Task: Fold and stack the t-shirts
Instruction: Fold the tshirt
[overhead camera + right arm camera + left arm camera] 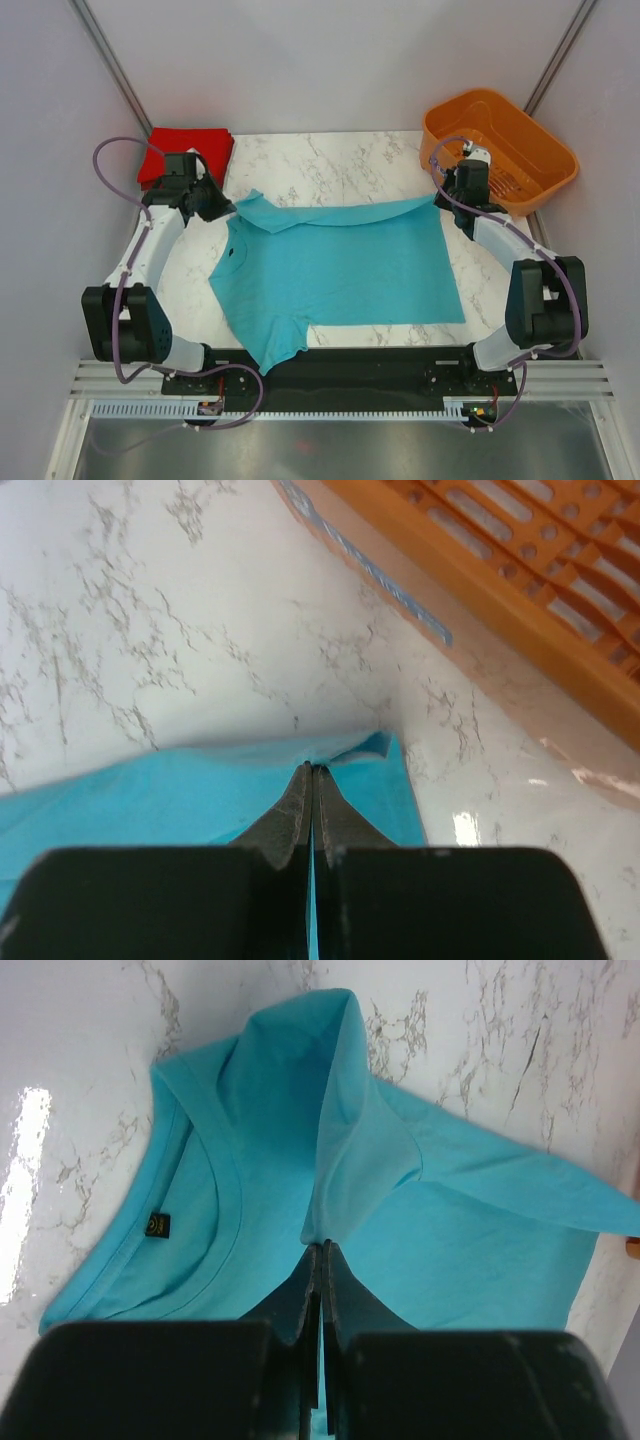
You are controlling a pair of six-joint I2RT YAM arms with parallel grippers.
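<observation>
Nearest us, our left gripper (318,1250) is clenched on the teal-blue t-shirt (470,1230) at its far shoulder, beside the neckline. Our right gripper (311,772) pinches the far hem corner. The shirt lies mid-table (330,160), its far edge turned over; the red t-shirt (185,150) sits folded far left. Both pinches look thin: uneven pulling could slip a corner and skew the fold, and the right corner could snag on the nearby orange basket (500,140).

From above and behind the arm bases, the fixed camera looked down over the whole marble table (330,150), while each wrist camera peered close along its own jaws at the teal t-shirt (340,270) just beyond their tips, cloth that all three views shared.
</observation>
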